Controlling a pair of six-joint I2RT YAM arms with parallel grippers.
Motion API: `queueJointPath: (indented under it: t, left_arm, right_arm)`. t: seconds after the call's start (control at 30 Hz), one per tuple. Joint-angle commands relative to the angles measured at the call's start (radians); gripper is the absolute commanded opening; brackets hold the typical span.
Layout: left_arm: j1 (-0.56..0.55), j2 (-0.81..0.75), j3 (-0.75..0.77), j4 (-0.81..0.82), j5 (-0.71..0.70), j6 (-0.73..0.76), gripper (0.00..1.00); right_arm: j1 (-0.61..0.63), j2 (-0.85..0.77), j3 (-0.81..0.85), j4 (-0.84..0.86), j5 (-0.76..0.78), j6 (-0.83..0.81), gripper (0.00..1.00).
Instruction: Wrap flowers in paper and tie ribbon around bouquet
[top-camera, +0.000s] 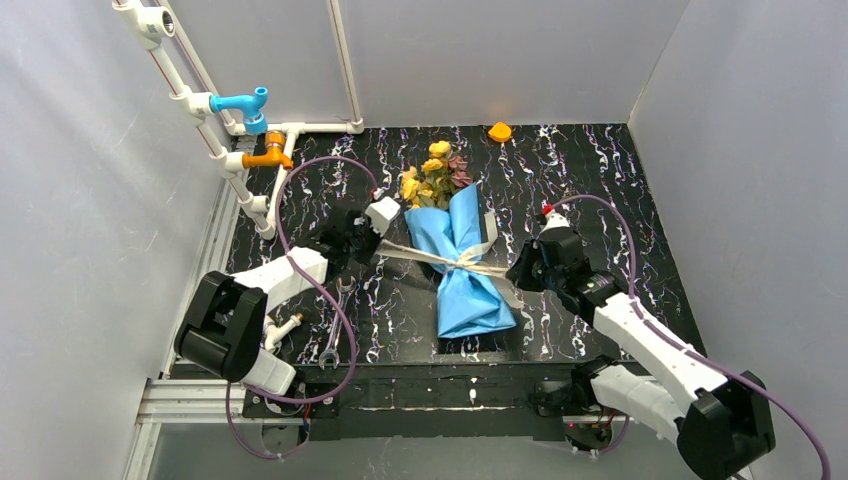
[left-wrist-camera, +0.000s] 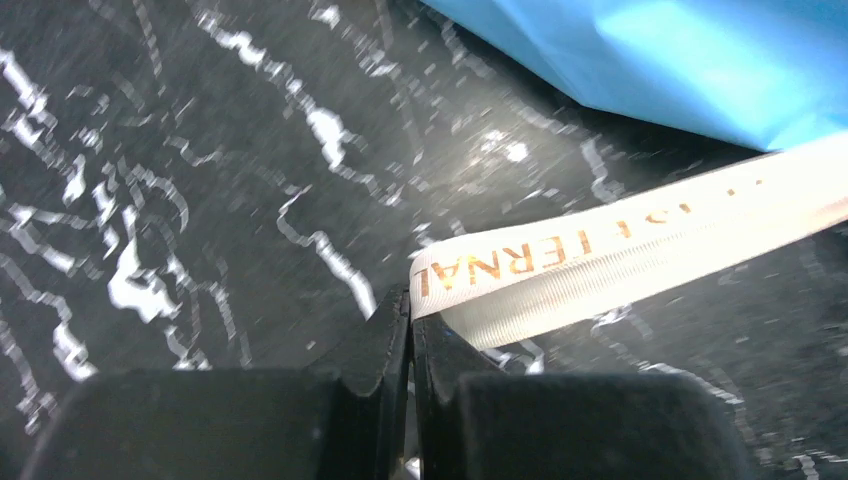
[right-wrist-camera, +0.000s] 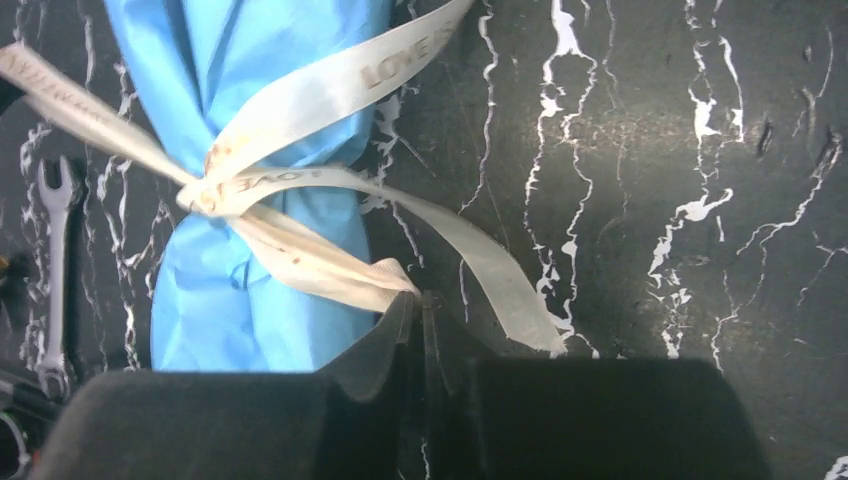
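The bouquet lies mid-table: yellow and pink flowers (top-camera: 436, 172) stick out of the far end of a cone of blue paper (top-camera: 465, 285) (right-wrist-camera: 215, 300) (left-wrist-camera: 690, 60). A cream ribbon (top-camera: 462, 262) (right-wrist-camera: 300, 100) is knotted round its waist, with tails running out to both sides. My left gripper (top-camera: 383, 247) (left-wrist-camera: 412, 298) sits left of the bouquet, shut on the end of the printed ribbon tail (left-wrist-camera: 600, 250), which stretches taut toward the paper. To the right of the bouquet my right gripper (top-camera: 512, 272) (right-wrist-camera: 418, 298) is shut on a fold of ribbon beside the paper. Another loose tail lies on the table just right of it.
A metal wrench (top-camera: 335, 335) (right-wrist-camera: 55, 260) lies on the black marbled table (top-camera: 600, 200) near the left arm. White pipes with a blue tap (top-camera: 245, 103) and an orange tap (top-camera: 268, 155) run along the left wall. A small orange object (top-camera: 499, 131) sits at the back.
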Motion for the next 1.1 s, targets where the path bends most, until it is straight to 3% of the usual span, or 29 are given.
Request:
queueJointPath:
  t: [0.0,0.03,0.13,0.17,0.2,0.43,0.53,0.63,0.73,0.87,1.07]
  left_arm:
    - [0.072,-0.066,0.046,-0.168,-0.132,-0.001,0.07]
    - [0.069,-0.086,0.043,-0.181,-0.129,-0.007,0.15]
    - [0.065,-0.165,0.022,-0.21,-0.11,-0.029,0.64]
    - [0.063,-0.198,0.018,-0.221,-0.106,-0.039,0.9]
    - [0.061,-0.23,0.019,-0.237,-0.091,-0.05,0.98]
    - [0.053,-0.428,0.119,-0.399,-0.002,-0.172,0.98]
    - [0.053,-0.538,0.217,-0.51,0.004,-0.389,0.98]
    - [0.053,-0.667,0.204,-0.492,0.182,-0.328,0.98]
    - [0.054,-0.811,0.023,-0.436,0.028,-0.544,0.98]
    - [0.053,-0.937,-0.014,-0.592,-0.048,-0.562,0.98]
    - [0.052,-0.995,-0.02,-0.62,-0.248,-0.536,0.98]
  right_arm:
    - [-0.041,0.07,0.018,-0.011,0.044,-0.063,0.3]
    - [-0.042,0.081,0.033,-0.011,0.045,-0.07,0.44]
    - [-0.041,0.082,0.08,-0.015,0.105,-0.098,0.96]
    - [-0.04,0.074,0.107,-0.011,0.127,-0.125,0.98]
    - [-0.04,0.063,0.124,-0.004,0.149,-0.148,0.99]
    - [-0.041,-0.03,0.234,0.12,0.196,-0.21,0.98]
    - [-0.042,-0.047,0.287,0.115,0.228,-0.162,0.98]
    - [-0.041,-0.076,0.291,0.114,0.256,-0.079,0.98]
    - [-0.04,-0.111,0.224,0.14,0.244,0.001,0.98]
    - [-0.04,-0.197,0.116,0.145,0.171,0.018,0.98]
    - [-0.04,-0.332,-0.011,0.199,0.14,-0.011,0.99]
